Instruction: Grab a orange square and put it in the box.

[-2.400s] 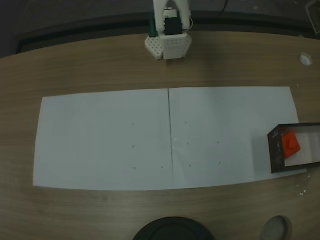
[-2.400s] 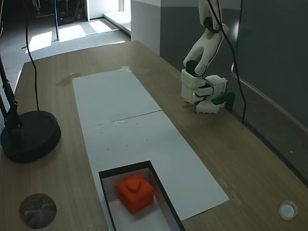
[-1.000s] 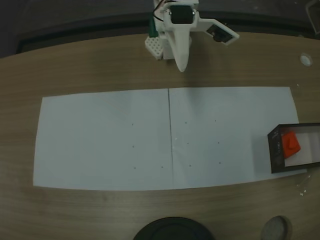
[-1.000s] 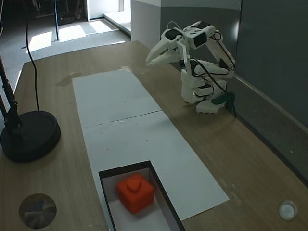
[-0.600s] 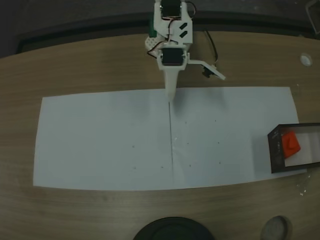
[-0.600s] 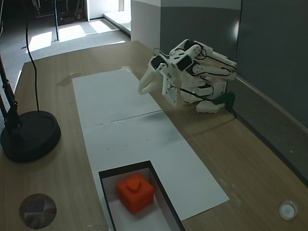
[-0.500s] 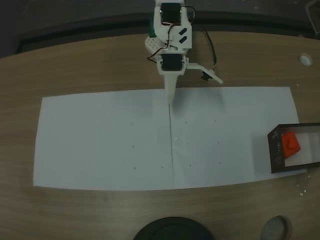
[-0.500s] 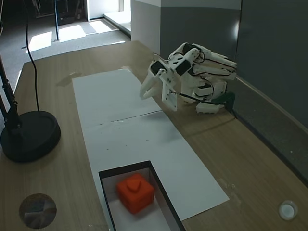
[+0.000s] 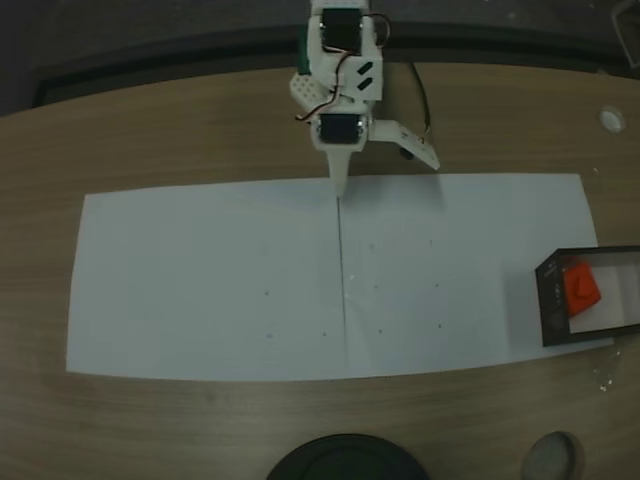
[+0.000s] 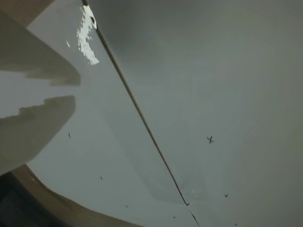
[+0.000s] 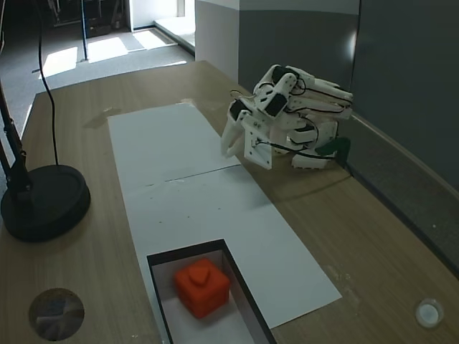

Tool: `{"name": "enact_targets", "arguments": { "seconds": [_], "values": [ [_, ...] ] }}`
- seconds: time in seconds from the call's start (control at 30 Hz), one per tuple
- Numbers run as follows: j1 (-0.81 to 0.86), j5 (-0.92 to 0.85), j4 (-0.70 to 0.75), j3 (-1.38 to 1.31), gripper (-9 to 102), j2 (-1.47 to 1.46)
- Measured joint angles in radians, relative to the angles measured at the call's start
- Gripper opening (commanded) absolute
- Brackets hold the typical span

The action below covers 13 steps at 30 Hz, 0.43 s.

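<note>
The orange square (image 9: 582,286) (image 11: 202,287) lies inside the box (image 9: 549,300) (image 11: 240,284), near its dark end wall. The box sits at one short end of the white paper (image 9: 210,280) (image 11: 165,150) (image 10: 227,71), partly overhanging that edge, close to a corner of the table (image 9: 150,130) (image 11: 373,236). Nothing lies on the paper between box and arm. The gripper (image 9: 341,186) (image 11: 230,145) hangs low over the paper's far long edge, at the seam between the two sheets, fingers (image 10: 38,123) slightly parted and holding nothing. A black round lamp base (image 11: 43,203) (image 9: 345,458) stands by the table's near edge, well apart from the box; a small round disc (image 11: 56,314) lies in the wood beside the box.
</note>
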Motion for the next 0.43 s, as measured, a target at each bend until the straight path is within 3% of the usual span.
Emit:
{"name": "enact_targets", "arguments": {
  "seconds": [0.43],
  "values": [
    [-0.011, 0.063, 0.017, -0.015, 0, 0.000]
  ]
}}
